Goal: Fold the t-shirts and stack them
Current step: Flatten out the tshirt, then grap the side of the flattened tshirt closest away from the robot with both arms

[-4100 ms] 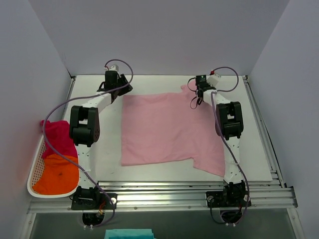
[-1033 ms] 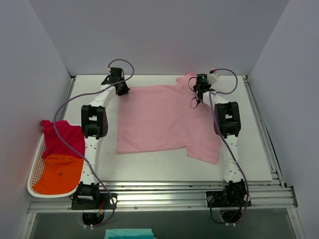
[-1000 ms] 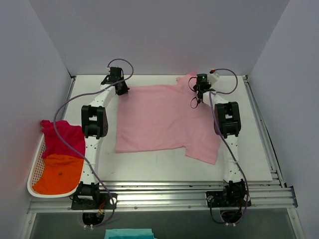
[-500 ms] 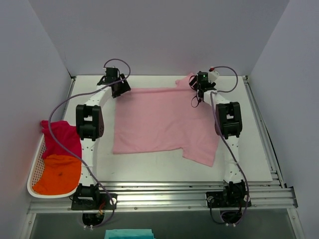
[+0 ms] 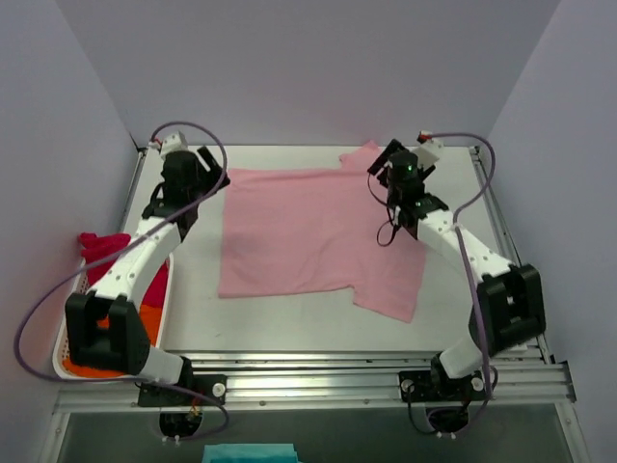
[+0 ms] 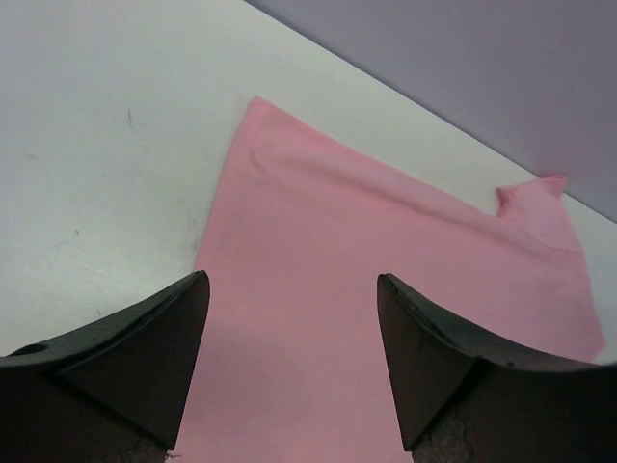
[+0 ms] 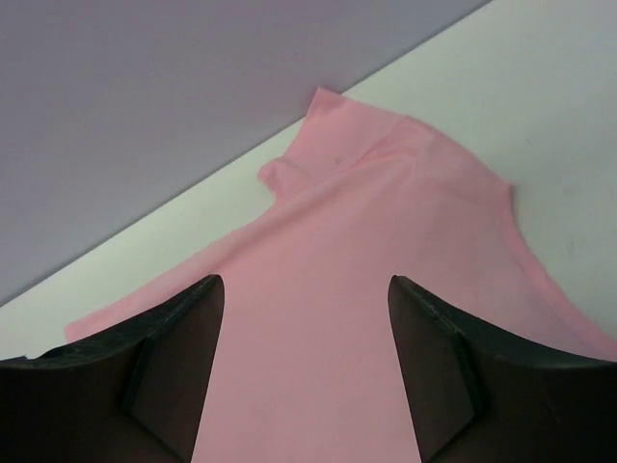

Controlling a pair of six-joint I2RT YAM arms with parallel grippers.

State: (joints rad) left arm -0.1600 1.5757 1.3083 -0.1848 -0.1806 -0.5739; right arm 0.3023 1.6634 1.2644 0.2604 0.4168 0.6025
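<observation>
Light pink t-shirt (image 5: 308, 231) is laid flat mid-table, toward the far side. Left gripper (image 6: 291, 280) and right gripper (image 7: 305, 280) are held wide open near its far corners, nothing gripped. Magenta t-shirt (image 5: 100, 244) is seen at left edge.

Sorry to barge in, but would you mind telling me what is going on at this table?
Two robot arms are working on the light pink t-shirt, which lies spread flat on the table. The left tool and the right tool are both open and hold nothing, hovering near the shirt's far corners. The magenta-red t-shirt and the orange t-shirt wait at the left side.
</observation>
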